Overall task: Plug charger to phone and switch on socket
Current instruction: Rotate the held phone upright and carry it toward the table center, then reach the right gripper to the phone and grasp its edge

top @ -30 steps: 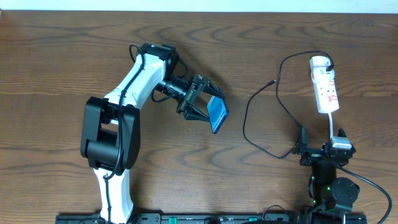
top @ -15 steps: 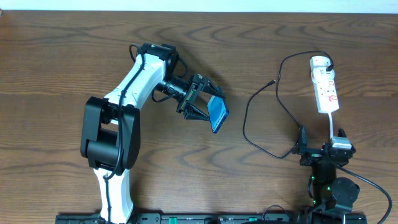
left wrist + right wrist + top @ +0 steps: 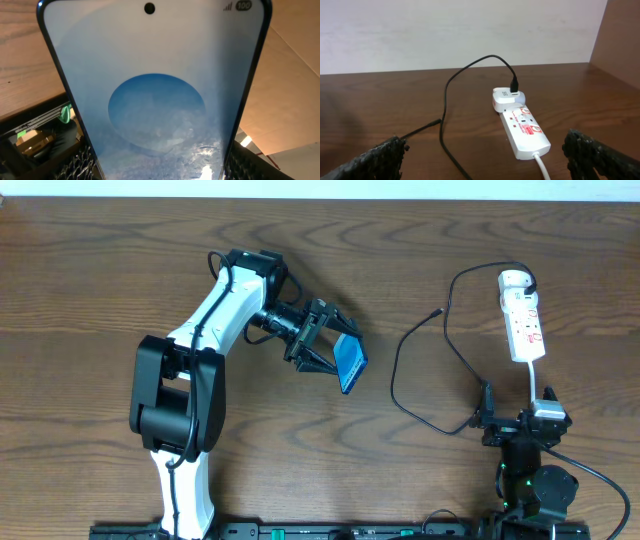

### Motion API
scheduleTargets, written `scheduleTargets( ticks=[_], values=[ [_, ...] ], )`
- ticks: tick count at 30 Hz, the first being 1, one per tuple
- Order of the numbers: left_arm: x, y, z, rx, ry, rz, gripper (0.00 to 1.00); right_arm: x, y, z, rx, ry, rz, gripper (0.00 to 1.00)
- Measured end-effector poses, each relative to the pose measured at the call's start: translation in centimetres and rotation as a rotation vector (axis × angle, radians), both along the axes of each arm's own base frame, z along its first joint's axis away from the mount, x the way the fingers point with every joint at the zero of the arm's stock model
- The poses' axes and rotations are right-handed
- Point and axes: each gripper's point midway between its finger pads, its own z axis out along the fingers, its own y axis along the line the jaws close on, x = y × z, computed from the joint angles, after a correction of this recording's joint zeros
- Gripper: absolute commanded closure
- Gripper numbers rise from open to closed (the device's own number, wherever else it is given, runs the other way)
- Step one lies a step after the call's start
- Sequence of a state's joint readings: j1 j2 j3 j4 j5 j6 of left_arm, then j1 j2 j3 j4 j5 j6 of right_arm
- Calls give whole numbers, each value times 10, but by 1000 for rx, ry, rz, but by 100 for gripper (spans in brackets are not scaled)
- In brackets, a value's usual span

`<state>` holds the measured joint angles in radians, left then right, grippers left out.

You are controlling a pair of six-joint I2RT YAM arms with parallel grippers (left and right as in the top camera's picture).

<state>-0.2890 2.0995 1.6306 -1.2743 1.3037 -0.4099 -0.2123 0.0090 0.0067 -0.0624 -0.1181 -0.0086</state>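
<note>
Wooden table [image 3: 100,260]: your left gripper [image 3: 338,350] pinches the phone [image 3: 351,364] between its jaws; your right gripper [image 3: 487,156] gapes, socket [image 3: 525,129] ahead.

**Left arm** [image 3: 215,320], nine o'clock: white shells between black joint housings, with a black cable [image 3: 222,275] along the upper link. **Right arm** [image 3: 525,470], five o'clock: all black, with green lights [image 3: 514,480] and a pale block [image 3: 548,410], possibly a camera housing. Fingers [image 3: 375,160] of the right gripper [image 3: 482,150]: black, knurled.
</note>
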Motion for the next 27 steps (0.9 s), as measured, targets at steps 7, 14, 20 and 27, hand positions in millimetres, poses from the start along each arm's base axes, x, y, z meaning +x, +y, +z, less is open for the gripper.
scheduleTargets(
  ticks=[7,14,20,27],
  values=[
    [0,0,0,0,0,0,37,0,1,3,-3,-13,5,1],
    [0,0,0,0,0,0,37,1,14,4,107,-21,75,1],
    [0,0,0,0,-1,0,37,-2,47,6,500,-3,241,1],
    [0,0,0,-1,-2,0,37,-9,75,6,1009,103,353,1]
  ],
)
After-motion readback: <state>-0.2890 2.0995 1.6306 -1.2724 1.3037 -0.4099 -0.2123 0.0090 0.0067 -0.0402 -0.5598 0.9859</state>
